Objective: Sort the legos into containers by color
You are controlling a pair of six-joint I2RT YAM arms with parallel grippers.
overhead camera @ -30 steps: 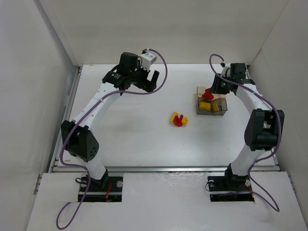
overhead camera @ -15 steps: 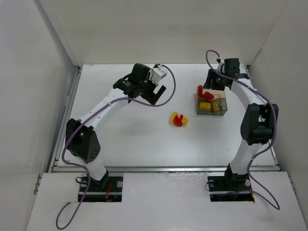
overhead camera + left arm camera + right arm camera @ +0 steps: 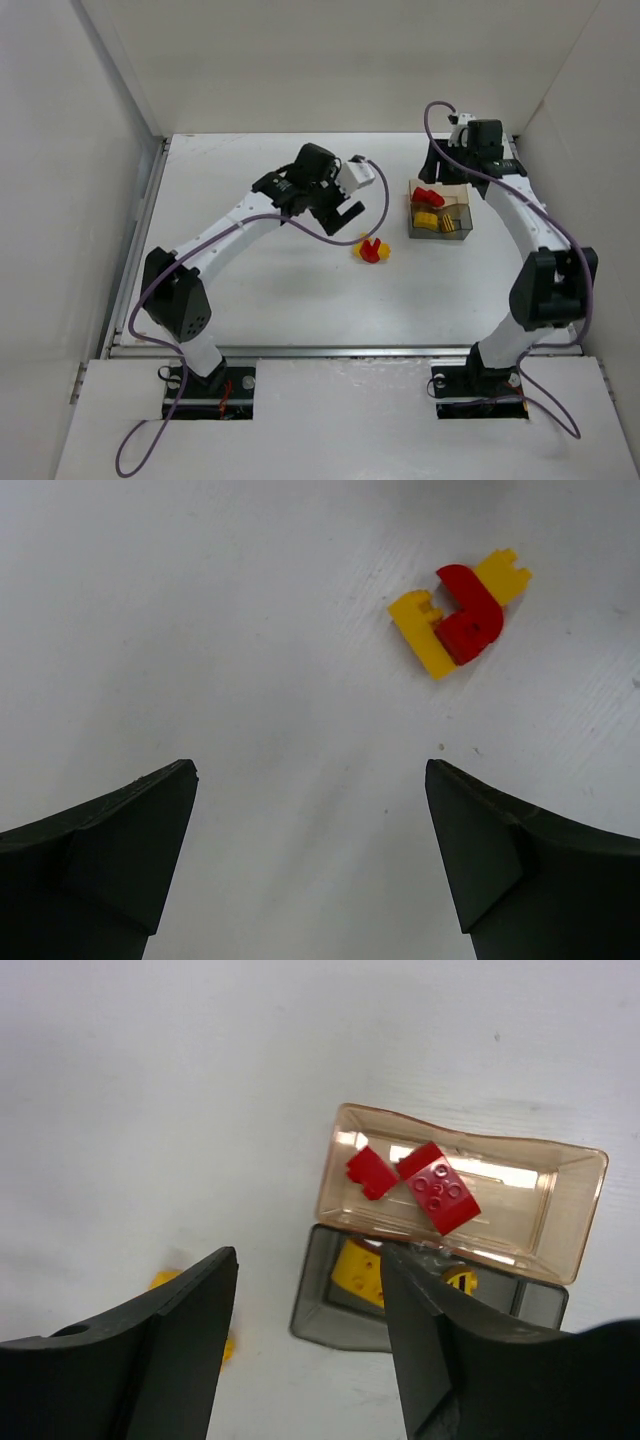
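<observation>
Two grippers share one white table (image 3: 270, 285), described here from left to right relative to the containers (image 3: 441, 209).

Left gripper (image 3: 308, 770), well to the left of the containers: fingers (image 3: 110, 850) spread wide with nothing between them, hanging over bare surface. The wide spread suits a descent onto a small target.

Loose clump (image 3: 460, 615), between the left gripper and the containers, and nearer the arm bases than they are: one red brick locked between yellow pieces. It lies flat, apart from both grippers. As a mixed-colour piece it fits neither tub as it is, which is probably why it lies outside them.

Beige tub (image 3: 560, 1200), the far half of the containers: red bricks (image 3: 440, 1190) only, apparently two.

Grey tub (image 3: 308, 1312), the near half, touching the beige tub along one long wall: yellow bricks (image 3: 358, 1268), count uncertain because a finger hides part of it.

Right gripper (image 3: 308, 1260), above the far-left side of the containers: fingers parted and empty, held clear of the rims.

Open room: the table is broad and bare left of the containers and all round the clump. To the right of the containers the side wall (image 3: 590, 150) stands near, so approaches from that side look tighter.
</observation>
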